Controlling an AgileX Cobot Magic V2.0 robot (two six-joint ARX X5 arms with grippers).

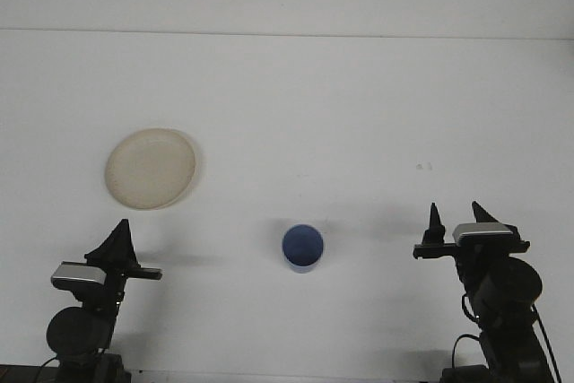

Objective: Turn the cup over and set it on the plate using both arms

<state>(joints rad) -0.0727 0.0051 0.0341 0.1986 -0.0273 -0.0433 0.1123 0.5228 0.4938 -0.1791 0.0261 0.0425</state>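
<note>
A blue cup (303,247) stands on the white table near the front centre, its round opening facing up at the camera. The cream plate (150,168) lies flat at the left with nothing on it, well apart from the cup. My left gripper (118,238) sits low at the front left, below the plate, its fingers together in one dark wedge. At the front right, my right gripper (457,223) is level with the cup and well to its right. It is open, its two pointed fingertips (435,221) apart with nothing between them.
The white table (314,114) runs back to a pale wall edge at the top. A small faint mark (421,166) shows on the table at the right. Both arm bases stand at the bottom corners.
</note>
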